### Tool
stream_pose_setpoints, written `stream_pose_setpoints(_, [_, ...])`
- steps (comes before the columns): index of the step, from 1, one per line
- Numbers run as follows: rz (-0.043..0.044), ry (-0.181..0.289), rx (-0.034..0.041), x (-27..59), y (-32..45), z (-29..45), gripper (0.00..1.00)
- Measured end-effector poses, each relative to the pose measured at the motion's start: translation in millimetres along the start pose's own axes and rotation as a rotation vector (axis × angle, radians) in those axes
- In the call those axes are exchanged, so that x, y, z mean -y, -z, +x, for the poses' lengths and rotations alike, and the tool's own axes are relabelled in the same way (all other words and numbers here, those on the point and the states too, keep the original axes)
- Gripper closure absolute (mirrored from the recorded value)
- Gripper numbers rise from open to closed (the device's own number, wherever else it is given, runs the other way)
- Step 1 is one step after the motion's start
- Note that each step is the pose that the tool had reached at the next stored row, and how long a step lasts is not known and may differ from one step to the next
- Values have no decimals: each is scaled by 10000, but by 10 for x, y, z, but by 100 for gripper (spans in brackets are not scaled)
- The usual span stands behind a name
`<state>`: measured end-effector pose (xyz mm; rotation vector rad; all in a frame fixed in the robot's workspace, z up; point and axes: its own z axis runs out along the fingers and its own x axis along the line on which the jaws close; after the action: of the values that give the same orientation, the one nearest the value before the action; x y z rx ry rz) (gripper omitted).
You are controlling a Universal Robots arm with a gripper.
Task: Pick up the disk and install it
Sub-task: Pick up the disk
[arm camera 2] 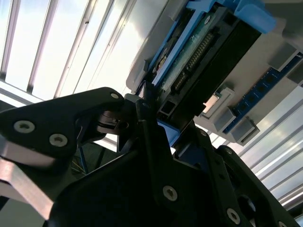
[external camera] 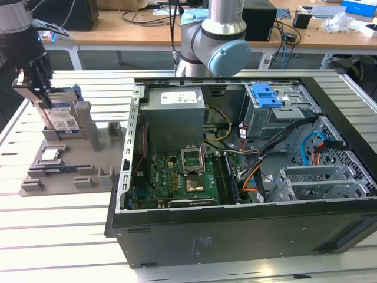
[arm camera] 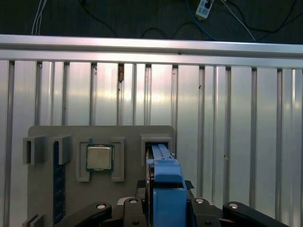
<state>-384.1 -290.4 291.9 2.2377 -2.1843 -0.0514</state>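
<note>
The hand (arm camera: 166, 193) is seen closed on the disk (external camera: 60, 117), its dark fingers (arm camera 2: 144, 118) pressed against either side of the disk at the upper edge, while the disk's lower part is seated upright in the slot of the grey holder (external camera: 88, 162), at the exterior view's left. The grip is taken across the disk's thickness, with a fingertip on the metal body, so a slip or twist between the fingers may be expected if the disk is drawn out at any angle to the slot. The slot walls lie close on both sides, so binding could be caused by a small tilt, and the whole holder could be dragged across the slatted counter (external camera: 65, 236). Just beside the slot a square chip (arm camera: 99, 157) lies in its own recess and could be jolted loose if the holder were jerked. Well apart, toward the exterior view's right, the open computer case (external camera: 235, 233) is crowded with cables (external camera: 259, 171) near the drive cage (external camera: 277, 115), where a disk carried askew could be snagged or fouled against the blue bracket (external camera: 265, 94)
</note>
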Motion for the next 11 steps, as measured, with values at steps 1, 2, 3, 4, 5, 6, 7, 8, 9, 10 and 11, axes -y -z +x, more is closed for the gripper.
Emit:
stream_pose_setpoints(1, [1,-1,-1,0,10,0,64])
stream_pose_setpoints(2, [1,0,-1,-1,20,0,64])
stream_pose_setpoints(3, [-1,0,-2,-1,44,-1,64])
stream_pose_setpoints(4, [-1,0,-2,-2,73,-1,64])
stream_pose_setpoints(5, [-1,0,-2,-3,100,-1,64])
stream_pose_setpoints(6, [0,0,-1,-4,122,-2,64])
stream_pose_setpoints(7, [0,0,-2,-4,142,-2,64])
stream_pose_setpoints(8, [0,0,-2,-5,160,-2,64])
stream_pose_setpoints(9, [-1,0,-2,-6,174,-2,64])
stream_pose_setpoints(10, [-1,0,-2,-6,190,-2,64])
stream_pose_setpoints(11, [-1,0,-2,-7,205,-2,64])
